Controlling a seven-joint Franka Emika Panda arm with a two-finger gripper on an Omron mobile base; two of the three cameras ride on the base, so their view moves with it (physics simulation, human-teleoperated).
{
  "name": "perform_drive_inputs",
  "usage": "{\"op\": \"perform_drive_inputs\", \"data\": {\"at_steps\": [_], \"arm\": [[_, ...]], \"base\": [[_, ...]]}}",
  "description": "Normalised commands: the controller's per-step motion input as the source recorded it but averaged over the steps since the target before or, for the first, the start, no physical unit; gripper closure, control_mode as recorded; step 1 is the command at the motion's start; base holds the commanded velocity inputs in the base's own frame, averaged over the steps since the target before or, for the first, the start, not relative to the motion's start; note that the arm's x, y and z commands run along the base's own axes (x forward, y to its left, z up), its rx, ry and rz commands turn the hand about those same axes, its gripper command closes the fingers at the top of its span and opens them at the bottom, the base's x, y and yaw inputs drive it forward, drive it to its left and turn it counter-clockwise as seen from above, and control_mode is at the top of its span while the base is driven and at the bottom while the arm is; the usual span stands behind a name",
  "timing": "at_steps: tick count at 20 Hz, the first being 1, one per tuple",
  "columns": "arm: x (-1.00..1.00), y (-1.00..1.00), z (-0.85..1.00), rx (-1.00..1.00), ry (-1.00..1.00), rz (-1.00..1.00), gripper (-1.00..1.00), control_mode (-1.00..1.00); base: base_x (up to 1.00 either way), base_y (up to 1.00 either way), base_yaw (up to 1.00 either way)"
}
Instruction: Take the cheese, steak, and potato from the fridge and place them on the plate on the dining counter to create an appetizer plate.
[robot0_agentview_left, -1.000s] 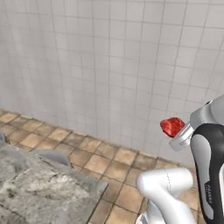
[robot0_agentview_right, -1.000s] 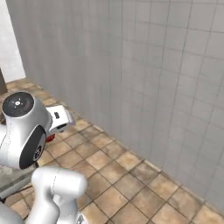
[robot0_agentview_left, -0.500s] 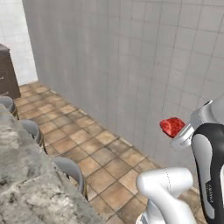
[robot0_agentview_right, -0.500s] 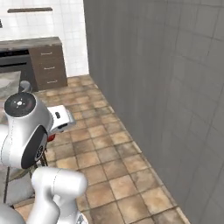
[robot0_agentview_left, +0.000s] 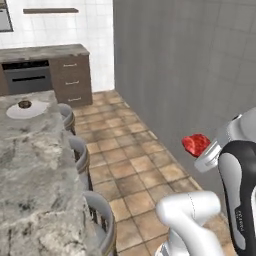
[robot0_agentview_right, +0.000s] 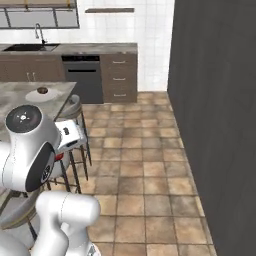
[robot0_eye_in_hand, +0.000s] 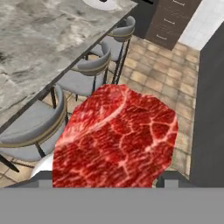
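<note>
In the left base view, the steak (robot0_agentview_left: 196, 144) sits at the tip of the gripper (robot0_agentview_left: 201, 152), held up in the air above the tiled floor (robot0_agentview_left: 130, 170), well to the right of the dining counter (robot0_agentview_left: 35, 165). At the far end of that counter lies the white plate (robot0_agentview_left: 26, 110) with the dark potato (robot0_agentview_left: 24, 104) on it. Grey stools (robot0_agentview_left: 80, 152) stand along the counter's right edge.

In the right base view, the plate (robot0_agentview_right: 42, 94) with the potato (robot0_agentview_right: 42, 90) lies on the dining counter (robot0_agentview_right: 20, 97), beyond the arm's round joint. The gripper's jaws are hidden behind the arm here.

In the hand view, the steak (robot0_eye_in_hand: 118, 135) sits between the wide-spread jaws, clamped from both sides, with the dining counter (robot0_eye_in_hand: 39, 39) and its stools (robot0_eye_in_hand: 94, 65) beyond it to the left.
</note>
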Motion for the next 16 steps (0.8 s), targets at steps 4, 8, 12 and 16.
{"op": "perform_drive_inputs", "data": {"at_steps": [4,8,12,16], "arm": [[0.0,0.0,0.0,0.0,0.0,0.0,1.0,1.0],[0.0,0.0,0.0,0.0,0.0,0.0,1.0,1.0],[0.0,0.0,0.0,0.0,0.0,0.0,1.0,1.0],[0.0,0.0,0.0,0.0,0.0,0.0,1.0,1.0]], "base": [[1.0,-0.15,0.58],[1.0,-0.41,0.56],[1.0,-0.46,0.58],[1.0,-0.51,0.59]]}}
